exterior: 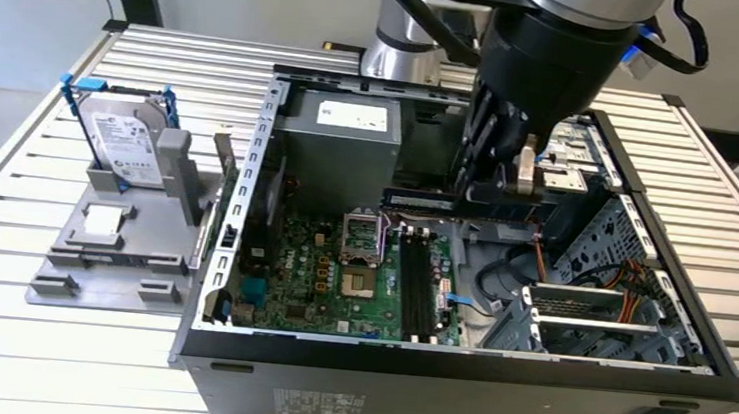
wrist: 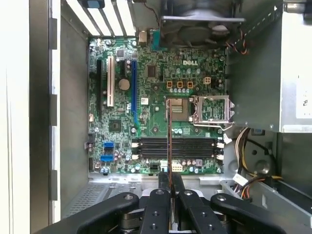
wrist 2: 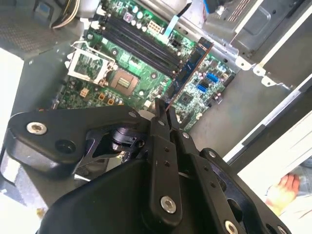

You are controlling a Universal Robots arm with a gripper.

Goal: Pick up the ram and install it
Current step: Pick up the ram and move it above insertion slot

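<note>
My gripper [exterior: 511, 191] hangs inside the open computer case [exterior: 463, 371], shut on the ram [exterior: 418, 200]. The ram is a slim dark stick held level above the green motherboard [exterior: 323, 283]. In the first wrist view the ram [wrist: 169, 141] shows edge-on, reaching out from the gripper [wrist: 170, 181] across the black memory slots [wrist: 190, 146]. In the second wrist view the ram [wrist 2: 187, 73] runs out from the gripper [wrist 2: 161, 111] beside the memory slots [wrist 2: 139, 44]. In the exterior view the memory slots [exterior: 417, 286] lie below the ram, apart from it.
A silver hard drive with blue rails [exterior: 127, 141] stands on a grey holder [exterior: 105, 244] at the exterior view's left, outside the case. Inside the case are the power supply [exterior: 336, 134], the drive cage [exterior: 602, 308] and loose cables [wrist: 246, 146]. A person's hand [wrist 2: 285, 187] is in the second wrist view.
</note>
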